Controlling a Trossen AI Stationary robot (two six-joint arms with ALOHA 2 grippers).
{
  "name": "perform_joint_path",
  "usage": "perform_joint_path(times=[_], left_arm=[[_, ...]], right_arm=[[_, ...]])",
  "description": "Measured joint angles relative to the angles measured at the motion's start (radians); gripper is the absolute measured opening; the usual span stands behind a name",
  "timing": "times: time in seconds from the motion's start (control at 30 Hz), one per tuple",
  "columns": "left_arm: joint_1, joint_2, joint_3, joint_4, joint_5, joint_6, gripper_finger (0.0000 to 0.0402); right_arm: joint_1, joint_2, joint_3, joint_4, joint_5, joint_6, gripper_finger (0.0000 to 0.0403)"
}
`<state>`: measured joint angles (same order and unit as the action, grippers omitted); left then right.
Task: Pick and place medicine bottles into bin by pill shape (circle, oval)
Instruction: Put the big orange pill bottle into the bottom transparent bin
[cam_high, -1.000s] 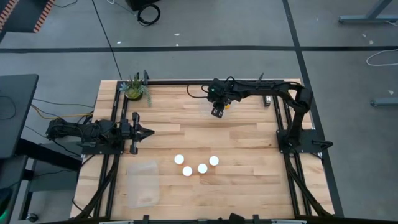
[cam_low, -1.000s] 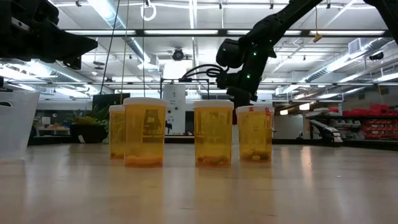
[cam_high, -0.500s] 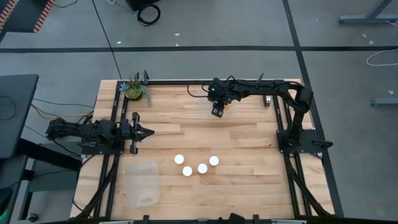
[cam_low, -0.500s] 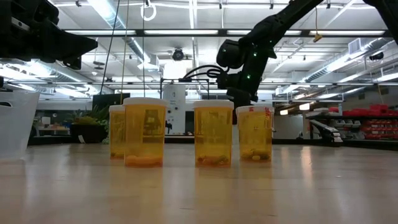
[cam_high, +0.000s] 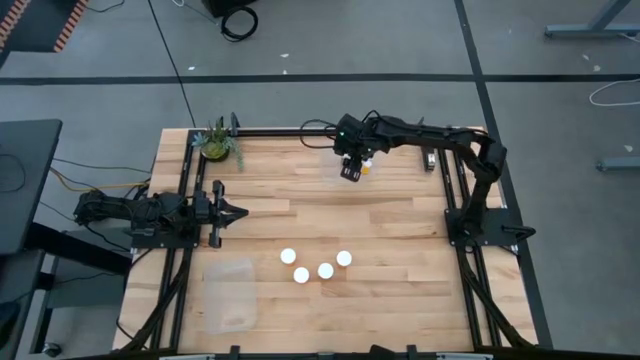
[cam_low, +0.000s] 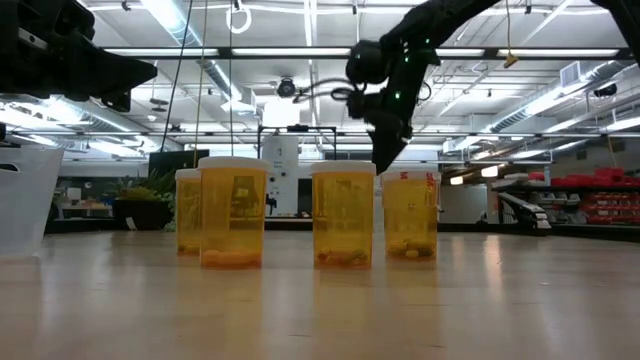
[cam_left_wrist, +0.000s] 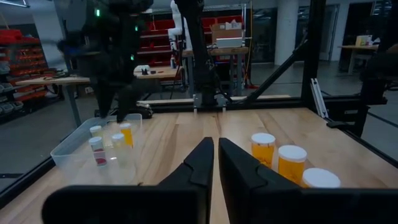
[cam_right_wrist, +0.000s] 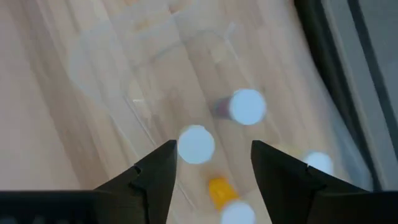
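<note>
Four orange medicine bottles with white caps (cam_high: 315, 266) stand upright in a cluster on the table's near middle; they also show in the low view (cam_low: 343, 215) and the left wrist view (cam_left_wrist: 291, 162). My right gripper (cam_high: 350, 170) is open and empty, pointing down above a clear bin (cam_right_wrist: 155, 68) at the far side. That bin holds several small white-capped bottles (cam_right_wrist: 247, 106), one with an orange body (cam_right_wrist: 219, 190). My left gripper (cam_high: 238, 211) is shut and empty at the table's left, and also shows in its own wrist view (cam_left_wrist: 215, 163).
A second clear bin (cam_high: 230, 293) lies at the near left, close to my left gripper. A green potted plant (cam_high: 216, 142) stands at the far left corner. Black frame rails (cam_high: 470, 250) run along the table's left, right and far edges.
My right gripper has risen and gone a little toward the table's far edge, above the far bin. The four bottles and my left arm have stayed where they were.
</note>
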<state>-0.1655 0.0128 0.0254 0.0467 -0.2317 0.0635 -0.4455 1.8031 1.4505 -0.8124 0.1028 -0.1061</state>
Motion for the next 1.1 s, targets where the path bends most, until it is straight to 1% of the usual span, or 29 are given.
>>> perform_joint_path(times=[0.07, 0.13, 0.27, 0.37, 0.53, 0.73, 0.8, 0.87, 1.0, 1.1], left_arm=[[0.000, 0.000, 0.000, 0.000, 0.000, 0.000, 0.0028], [0.000, 0.000, 0.000, 0.000, 0.000, 0.000, 0.0026], [0.000, 0.000, 0.000, 0.000, 0.000, 0.000, 0.0029], [0.000, 0.000, 0.000, 0.000, 0.000, 0.000, 0.0034], [0.000, 0.000, 0.000, 0.001, 0.000, 0.000, 0.0034], [0.000, 0.000, 0.000, 0.001, 0.000, 0.000, 0.0026], [0.000, 0.000, 0.000, 0.001, 0.000, 0.000, 0.0026], [0.000, 0.000, 0.000, 0.001, 0.000, 0.000, 0.0029], [0.000, 0.000, 0.000, 0.001, 0.000, 0.000, 0.0035], [0.000, 0.000, 0.000, 0.001, 0.000, 0.000, 0.0035]], right_arm=[[0.005, -0.038, 0.000, -0.004, -0.023, -0.002, 0.0212], [0.012, -0.088, -0.015, 0.019, -0.067, 0.003, 0.0208], [0.041, -0.220, -0.102, 0.145, -0.137, 0.010, 0.0196], [0.065, -0.333, -0.208, 0.276, -0.179, 0.016, 0.0191], [0.112, -0.531, -0.410, 0.482, -0.186, 0.075, 0.0188], [0.204, -0.746, -0.624, 0.617, -0.184, 0.175, 0.0188], [0.245, -0.813, -0.685, 0.644, -0.167, 0.212, 0.0188], [0.297, -0.876, -0.749, 0.676, -0.122, 0.244, 0.0188], [0.416, -0.992, -0.865, 0.739, 0.005, 0.296, 0.0188], [0.500, -1.061, -0.944, 0.795, 0.095, 0.297, 0.0188]])
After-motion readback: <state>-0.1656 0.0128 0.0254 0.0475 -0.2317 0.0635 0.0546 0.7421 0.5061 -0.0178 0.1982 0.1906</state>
